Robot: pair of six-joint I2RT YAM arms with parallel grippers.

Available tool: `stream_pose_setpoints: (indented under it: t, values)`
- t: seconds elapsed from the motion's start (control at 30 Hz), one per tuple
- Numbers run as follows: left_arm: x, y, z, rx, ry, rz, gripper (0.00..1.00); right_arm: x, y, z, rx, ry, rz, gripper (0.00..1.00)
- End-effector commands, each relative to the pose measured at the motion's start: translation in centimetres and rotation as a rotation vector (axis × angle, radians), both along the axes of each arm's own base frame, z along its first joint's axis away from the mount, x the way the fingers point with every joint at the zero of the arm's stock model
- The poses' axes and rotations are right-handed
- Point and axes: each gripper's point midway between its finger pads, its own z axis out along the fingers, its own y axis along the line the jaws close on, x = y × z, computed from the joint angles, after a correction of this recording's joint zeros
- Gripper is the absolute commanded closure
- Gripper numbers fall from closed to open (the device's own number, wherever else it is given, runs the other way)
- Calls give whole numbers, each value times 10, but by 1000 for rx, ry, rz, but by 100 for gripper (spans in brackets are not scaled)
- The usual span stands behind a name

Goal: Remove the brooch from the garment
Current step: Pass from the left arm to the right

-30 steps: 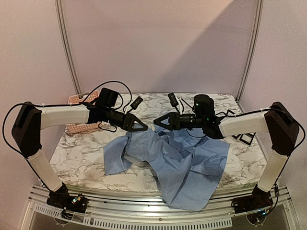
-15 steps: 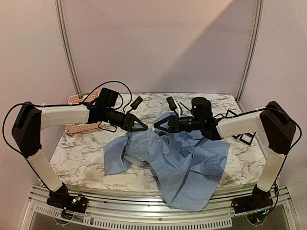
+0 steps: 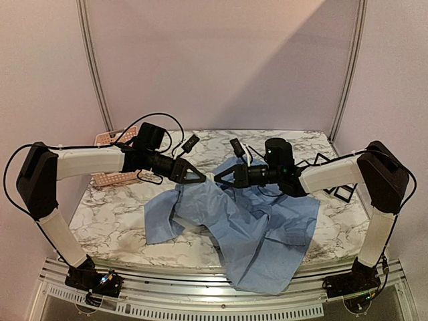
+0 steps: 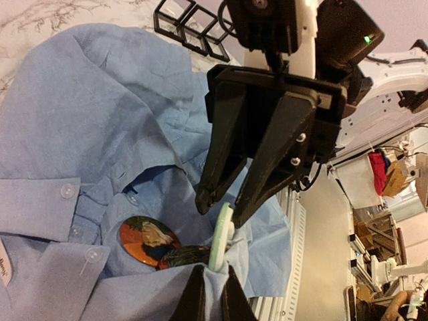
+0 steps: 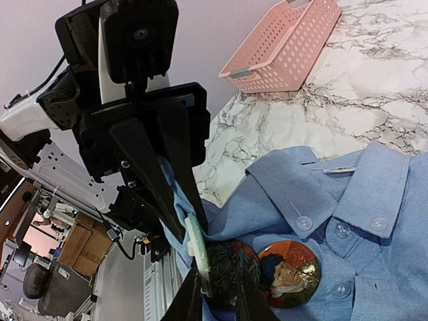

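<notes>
The light blue shirt [image 3: 254, 224] lies crumpled on the marble table and hangs over the near edge. My left gripper [image 3: 202, 178] is shut on a raised fold of its cloth [image 4: 215, 294]. A pale green round brooch [image 4: 222, 231], seen edge-on, stands on that fold just beyond the left fingertips. My right gripper [image 3: 217, 178] faces the left one tip to tip. Its jaws are a little apart and straddle the brooch [image 5: 198, 257], one finger [image 4: 257, 180] touching it. Two picture badges lie on the shirt beside it, one dark [image 5: 237, 271] and one orange [image 5: 291, 271].
A pink plastic basket [image 3: 110, 179] stands at the back left of the table, also in the right wrist view [image 5: 287, 47]. Black wire frames [image 3: 341, 194] sit at the right behind the right arm. Cables trail at the back.
My right gripper has moved down a little, partly closed its jaws and now straddles the brooch. The left gripper and the shirt have stayed put.
</notes>
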Motion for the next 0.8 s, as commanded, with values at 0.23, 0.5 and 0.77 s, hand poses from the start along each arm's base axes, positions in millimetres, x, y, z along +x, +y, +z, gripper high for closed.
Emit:
stream_pose_setpoints:
  t: [0.23,0.5,0.77]
  values:
    - [-4,-4,17,-31,-38,-24,100,0,6,4,29,-10,48,93]
    - [-4,-4,17,-29,-38,-22,100,-2,7,8,42,-21,63,100]
    - [-1,-3,18,-18,-44,-5,65,5,3,5,1,-54,-16,100]
